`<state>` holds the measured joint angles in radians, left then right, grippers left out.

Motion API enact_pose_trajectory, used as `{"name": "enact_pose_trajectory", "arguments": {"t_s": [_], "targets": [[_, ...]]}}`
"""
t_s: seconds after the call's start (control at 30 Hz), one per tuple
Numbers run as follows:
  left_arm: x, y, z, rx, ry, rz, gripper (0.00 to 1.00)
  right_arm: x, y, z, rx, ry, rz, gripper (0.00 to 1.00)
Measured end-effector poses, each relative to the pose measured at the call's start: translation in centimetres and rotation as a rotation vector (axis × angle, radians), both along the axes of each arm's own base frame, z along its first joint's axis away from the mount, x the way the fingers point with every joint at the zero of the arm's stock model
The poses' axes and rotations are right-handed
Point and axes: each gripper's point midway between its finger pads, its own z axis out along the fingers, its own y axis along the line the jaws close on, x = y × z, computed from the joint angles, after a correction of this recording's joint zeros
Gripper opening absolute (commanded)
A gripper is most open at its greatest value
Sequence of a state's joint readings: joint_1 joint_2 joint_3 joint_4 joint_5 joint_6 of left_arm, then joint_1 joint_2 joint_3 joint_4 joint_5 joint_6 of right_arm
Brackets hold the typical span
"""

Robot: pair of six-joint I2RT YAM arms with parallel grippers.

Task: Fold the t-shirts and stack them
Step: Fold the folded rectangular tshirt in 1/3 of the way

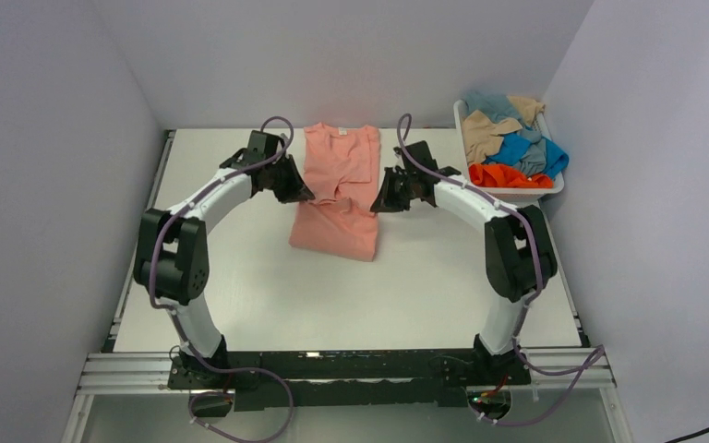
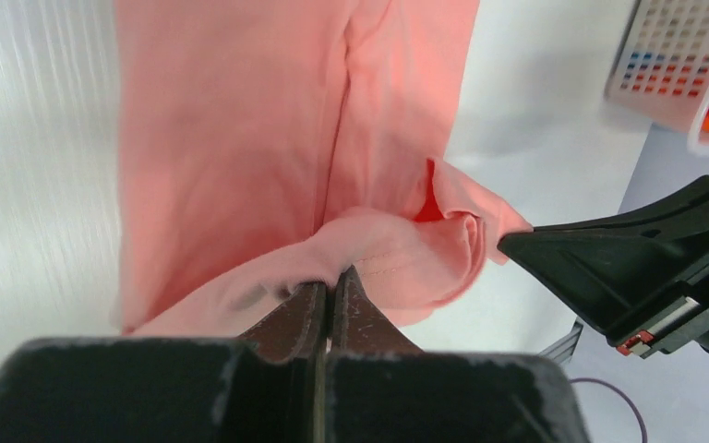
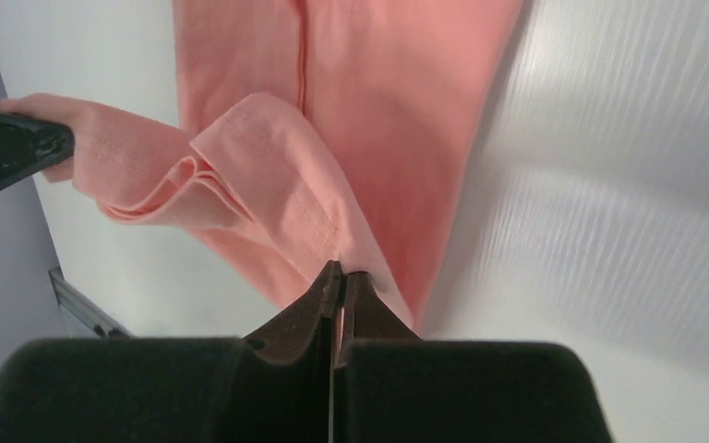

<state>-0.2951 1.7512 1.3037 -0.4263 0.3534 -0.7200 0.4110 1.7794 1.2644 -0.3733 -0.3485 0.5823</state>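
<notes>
A salmon pink t-shirt (image 1: 337, 185) lies lengthwise at the table's middle back, partly folded over itself. My left gripper (image 1: 297, 191) is shut on the shirt's left edge (image 2: 369, 245). My right gripper (image 1: 380, 200) is shut on its right edge (image 3: 277, 185). Both hold a lifted hem fold above the cloth below. In the left wrist view my left gripper (image 2: 330, 277) pinches the fold; in the right wrist view my right gripper (image 3: 342, 269) does the same. Orange (image 1: 508, 175), bright blue (image 1: 522, 150), tan (image 1: 485, 134) and grey-blue (image 1: 491, 103) shirts lie in the basket.
A white plastic basket (image 1: 462, 125) stands at the back right against the wall. It also shows in the left wrist view (image 2: 674, 65). Grey walls close in the table on the left, back and right. The arm bases sit on a rail at the near edge.
</notes>
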Motion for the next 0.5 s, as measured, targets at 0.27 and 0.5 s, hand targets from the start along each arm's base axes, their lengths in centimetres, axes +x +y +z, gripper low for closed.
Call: {"name": "enact_pose_trajectory", "arguments": {"t_s": [0.27,0.5], "targets": [[6.2,1.1,-0.7,0.006,-0.033,0.006,0.00,6.6,0.3,-1.1,-0.009,-0.044,-0.015,0.00],[8.9,1.6,-3.3,0.009,-0.004,0.001,0.04,9.8,-0.5,-3.4,-0.021,-0.053,-0.026,0.00]]}}
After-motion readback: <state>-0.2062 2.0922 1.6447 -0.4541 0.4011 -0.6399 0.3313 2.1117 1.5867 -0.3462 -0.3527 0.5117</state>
